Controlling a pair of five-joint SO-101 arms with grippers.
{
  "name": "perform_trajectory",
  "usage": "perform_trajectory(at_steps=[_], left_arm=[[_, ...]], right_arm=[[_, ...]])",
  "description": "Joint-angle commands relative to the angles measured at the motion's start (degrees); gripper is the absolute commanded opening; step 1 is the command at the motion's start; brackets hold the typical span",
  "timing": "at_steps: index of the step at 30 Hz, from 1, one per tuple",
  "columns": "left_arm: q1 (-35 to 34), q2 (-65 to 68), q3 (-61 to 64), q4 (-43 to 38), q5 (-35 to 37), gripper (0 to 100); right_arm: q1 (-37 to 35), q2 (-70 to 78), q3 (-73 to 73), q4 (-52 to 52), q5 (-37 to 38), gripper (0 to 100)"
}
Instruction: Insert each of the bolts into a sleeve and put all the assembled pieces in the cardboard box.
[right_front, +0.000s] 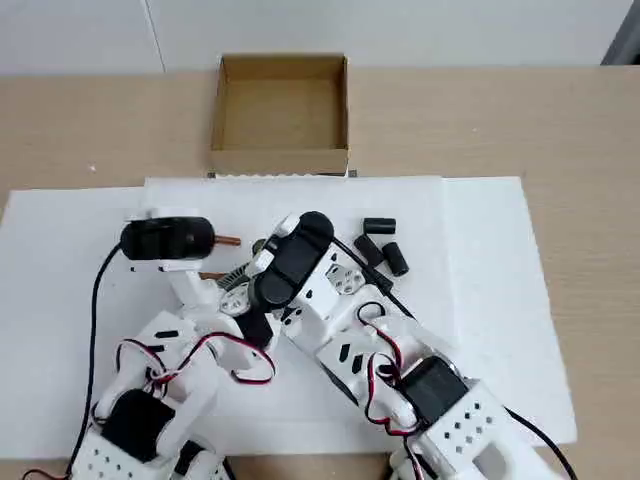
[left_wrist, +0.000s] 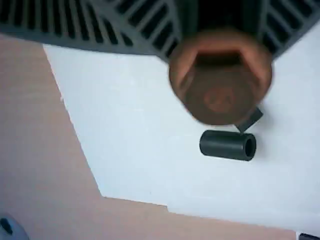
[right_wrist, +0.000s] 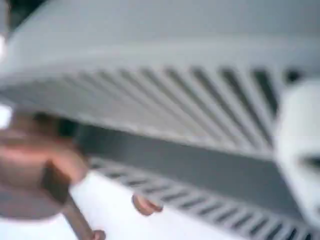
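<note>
A copper bolt (left_wrist: 220, 82) fills the left wrist view head-on, and my left gripper (left_wrist: 220, 35) is shut on it between dark ribbed jaws. From above, this bolt (right_front: 228, 240) is hidden under the arms. My right gripper (right_front: 245, 272) sits right beside it, close to a second copper piece (right_front: 210, 275). The right wrist view holds a blurred copper shape (right_wrist: 30, 165) and a small copper bolt (right_wrist: 145, 205) below grey ribs. Three black sleeves (right_front: 380, 245) lie on the mat to the right of the arms.
The open cardboard box (right_front: 228, 150) stands on the wooden table just beyond the far edge of the white mat (right_front: 480, 260). Both arms crowd the mat's middle, with cables trailing toward the near edge.
</note>
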Motion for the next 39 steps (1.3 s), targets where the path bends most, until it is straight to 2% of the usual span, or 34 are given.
perform_trajectory(at_steps=[1,5,9,21,24,29,31,34,39], left_arm=[[0.62,-0.09,-0.04,0.62,-1.93,16],[0.62,-0.09,-1.63,0.62,-2.02,29],[0.26,-0.09,-4.35,0.7,-3.69,29],[-12.75,-0.09,-8.84,2.64,-12.31,29],[-14.77,-0.09,-8.92,6.33,-13.01,22],[-21.01,-0.09,-8.57,10.02,-16.7,0],[-23.03,-0.09,-6.46,9.76,-21.54,3],[-24.53,-0.09,-0.04,9.76,-26.46,1],[-24.79,-0.09,9.1,9.67,-27.43,1]], right_arm=[[0.75,-1.71,-1.14,-1.8,0.44,0.2],[1.01,-1.71,-1.14,-1.63,0.44,0.2],[1.01,-1.71,-1.14,-1.63,0.44,0.2],[1.1,-1.71,-0.97,-1.63,0.18,0.2],[3.03,-1.54,-0.97,-1.63,0.09,0.2],[12.18,0.22,-0.97,-1.63,-2.2,0.2],[16.13,2.86,-2.55,-1.98,-5.54,0.2],[20.18,10.15,-9.23,-2.07,-10.46,0.4],[22.02,27.21,-25.05,-1.89,-12.92,0.4]])
